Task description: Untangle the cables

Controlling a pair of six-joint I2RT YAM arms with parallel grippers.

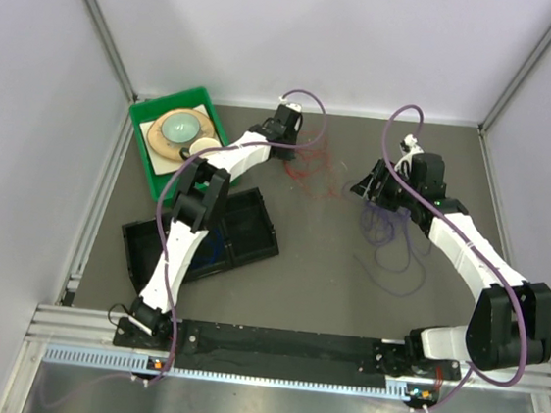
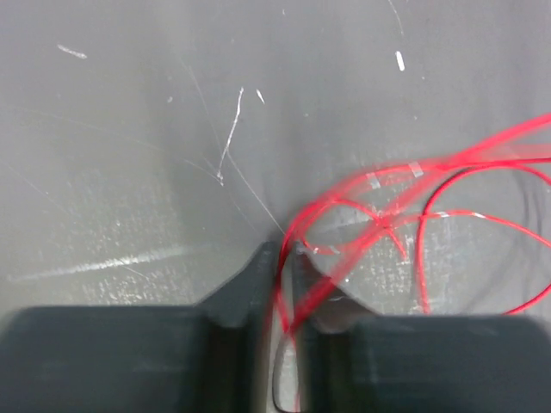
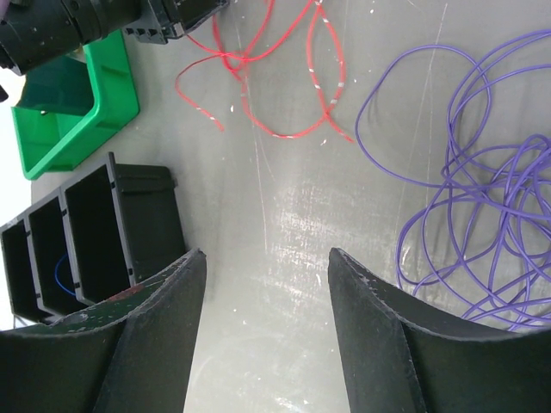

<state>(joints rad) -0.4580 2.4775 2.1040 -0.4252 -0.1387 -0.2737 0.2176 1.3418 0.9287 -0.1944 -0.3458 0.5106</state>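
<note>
While the left tool pinches the red cable, jaws almost closed, the right tool hangs partly open, empty; the purple cable lies beside the red cable.

Three cables, two bins
</note>
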